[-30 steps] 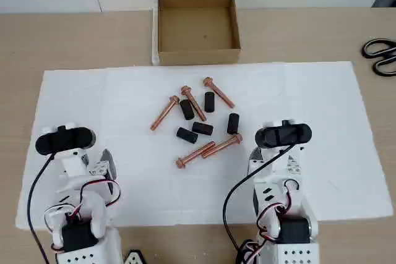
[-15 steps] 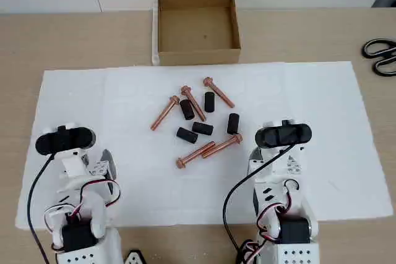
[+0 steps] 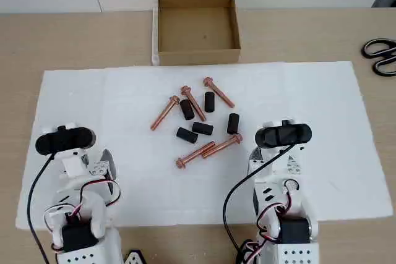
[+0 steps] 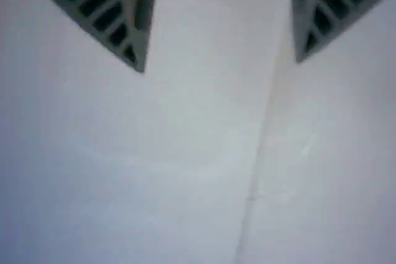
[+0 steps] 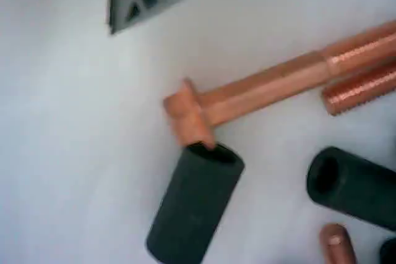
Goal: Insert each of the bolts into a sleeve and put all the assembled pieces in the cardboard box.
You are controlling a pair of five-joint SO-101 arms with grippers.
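High view: five bolts (image 3: 193, 103) and five sleeves (image 3: 202, 128) lying loose in a clump mid-sheet (image 3: 93, 103), all still separate
Box (image 3: 198, 57): on the desk (image 3: 74, 35), just past the sheet's far edge
Left end effector (image 4: 216, 60): released, fingers (image 4: 133, 35) spread over bare sheet, well off to the clump's left
Right end effector (image 3: 258, 160): released too, holding nothing, off to the clump's right
Right wrist view: one bolt head touching a sleeve's open end
Scissors (image 3: 380, 55): far right on the desk, off the sheet

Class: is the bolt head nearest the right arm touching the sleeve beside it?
Touching. Right wrist view: the bolt head meets the open end of the sleeve, no gap showing.
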